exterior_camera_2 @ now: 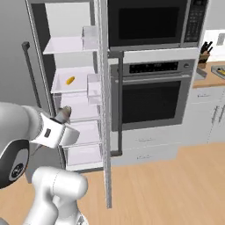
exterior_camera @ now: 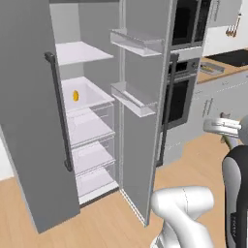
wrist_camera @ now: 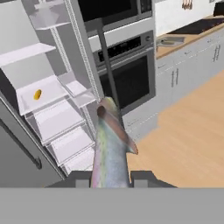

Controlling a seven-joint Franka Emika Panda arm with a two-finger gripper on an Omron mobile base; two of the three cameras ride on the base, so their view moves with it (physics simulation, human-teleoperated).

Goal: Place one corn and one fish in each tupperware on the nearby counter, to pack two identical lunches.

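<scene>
fish pinched between the pressed-together jaws of the gripper, long axis running straight out from the tips | corn on a fridge shelf, well off to one side | counter far beyond the oven, open floor between

The arm has glossy white rounded shells and dark, nearly black joint sections. A dark joint cap bears a small round white mark. The gripper has two small dark, blocky fingertips.
</scene>
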